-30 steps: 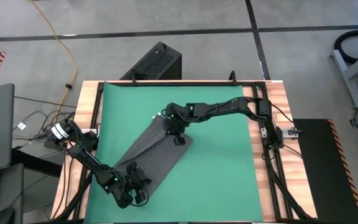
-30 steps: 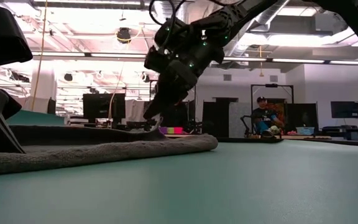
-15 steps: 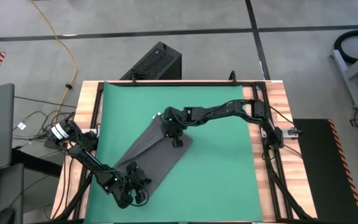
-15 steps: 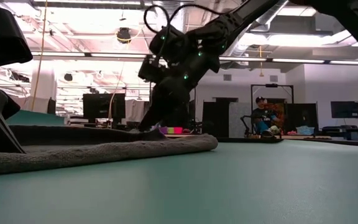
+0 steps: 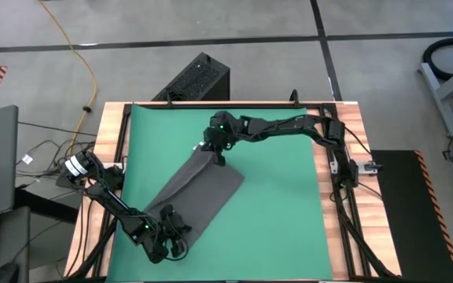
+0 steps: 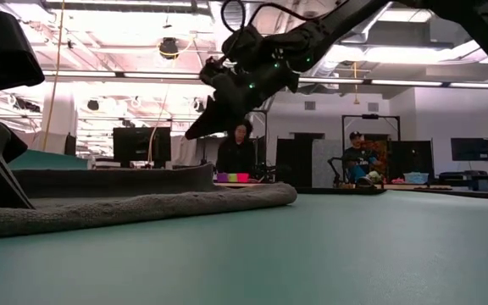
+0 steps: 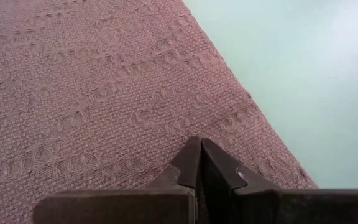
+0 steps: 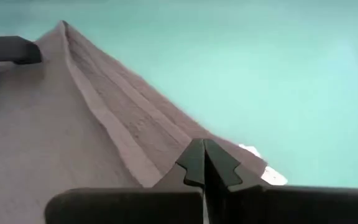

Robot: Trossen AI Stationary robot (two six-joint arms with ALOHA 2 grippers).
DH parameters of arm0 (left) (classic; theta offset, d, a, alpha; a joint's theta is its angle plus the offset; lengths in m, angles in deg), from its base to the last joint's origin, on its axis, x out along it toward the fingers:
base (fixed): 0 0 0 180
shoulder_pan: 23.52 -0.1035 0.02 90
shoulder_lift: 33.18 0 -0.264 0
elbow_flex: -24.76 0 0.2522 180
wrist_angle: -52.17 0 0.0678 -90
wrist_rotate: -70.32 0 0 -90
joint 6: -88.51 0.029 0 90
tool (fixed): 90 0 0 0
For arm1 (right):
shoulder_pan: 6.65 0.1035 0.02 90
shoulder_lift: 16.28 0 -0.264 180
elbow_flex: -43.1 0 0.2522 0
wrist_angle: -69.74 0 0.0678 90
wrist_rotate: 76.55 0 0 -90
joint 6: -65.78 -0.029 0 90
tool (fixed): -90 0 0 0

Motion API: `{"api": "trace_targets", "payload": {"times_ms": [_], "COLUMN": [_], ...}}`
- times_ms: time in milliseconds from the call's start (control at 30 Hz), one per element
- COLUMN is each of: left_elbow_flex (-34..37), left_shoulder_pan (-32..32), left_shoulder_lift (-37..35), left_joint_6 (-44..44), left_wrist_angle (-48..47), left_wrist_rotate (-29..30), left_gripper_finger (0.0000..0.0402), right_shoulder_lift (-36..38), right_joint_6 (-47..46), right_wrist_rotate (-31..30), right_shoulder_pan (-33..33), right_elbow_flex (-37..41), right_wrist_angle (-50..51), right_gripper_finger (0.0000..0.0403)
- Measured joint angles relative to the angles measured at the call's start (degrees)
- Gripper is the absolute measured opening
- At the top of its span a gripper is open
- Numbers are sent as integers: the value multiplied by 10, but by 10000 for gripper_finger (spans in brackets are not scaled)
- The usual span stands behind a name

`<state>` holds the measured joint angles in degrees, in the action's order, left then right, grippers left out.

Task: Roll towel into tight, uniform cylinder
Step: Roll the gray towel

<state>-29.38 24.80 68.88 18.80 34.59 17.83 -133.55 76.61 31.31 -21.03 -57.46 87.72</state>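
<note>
A green mat [image 5: 274,196] covers the table [image 5: 356,126]. The towel [image 5: 195,189] is spread diagonally between both pincers. The right pincer [image 5: 219,159], pressed together, is raised just above its far corner. The left pincer [image 5: 181,236], pressed together, rests on its near end.

Dark grey towel [image 7: 104,93] of coarse woven cloth, rough and matt, with ribbed texture. Beneath it, smooth matt green mat [image 5: 274,212]. Beside the mat, bare pale wood counter [image 5: 352,118] edges.

Wooden table [image 5: 356,126]; green mat [image 5: 274,204] (towel [image 5: 199,189] on top).
</note>
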Motion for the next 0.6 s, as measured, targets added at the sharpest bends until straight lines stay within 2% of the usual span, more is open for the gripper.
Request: {"api": "trace_targets", "payload": {"times_ms": [67,200,367,600], "left_elbow_flex": [0,0,0,0], "left_shoulder_pan": [0,0,0,0], "left_shoulder_lift": [0,0,0,0], "left_joint_6": [0,0,0,3], "left_wrist_angle": [-1,-1,-1,1], "left_wrist_rotate": [0,1,2,-1], "left_gripper_finger": [0,0,0,0], "right_shoulder_lift": [2,8,-15,-59], "right_joint_6": [-2,10,47,44], "right_wrist_rotate": [17,117,69,62], "right_shoulder_pan": [6,21,43,44], "right_elbow_flex": [1,1,0,-1], "right_wrist_angle": [12,22,53,21], "right_gripper_finger": [14,14,14,14]}}
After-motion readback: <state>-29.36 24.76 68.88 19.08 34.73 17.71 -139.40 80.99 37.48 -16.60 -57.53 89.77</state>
